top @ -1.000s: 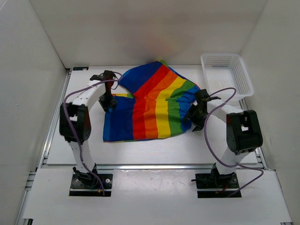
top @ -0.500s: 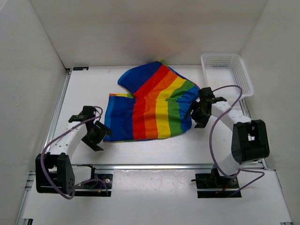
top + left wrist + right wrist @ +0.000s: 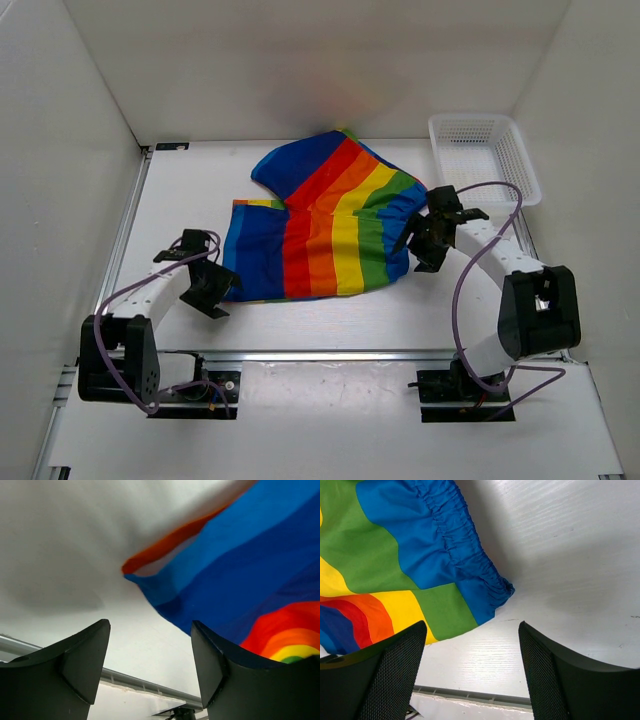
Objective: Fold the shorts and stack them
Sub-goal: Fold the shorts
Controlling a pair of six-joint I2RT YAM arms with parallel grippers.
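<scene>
Left gripper (image 3: 212, 286) is low over the table (image 3: 330, 320), fingers (image 3: 75, 665) spread wide, nothing between them. Straight ahead of that gap lies the near blue corner of the shorts (image 3: 320, 225), close to the fingertips but not touching. An orange-red strip runs along the corner's edge, and the cloth fans out ahead and to this gripper's right.

Over to the right gripper (image 3: 418, 244): it is spread apart too, and empty. Just ahead of its gap sits the other near corner, green beside a gathered blue edge (image 3: 455, 535). The rest of the stripes run off to this gripper's left, with bare table on its right.

So the shorts lie spread on the table between the two grippers, with neither one holding them. A white basket (image 3: 520, 170) stands beyond the right gripper, at the table's far right corner.
</scene>
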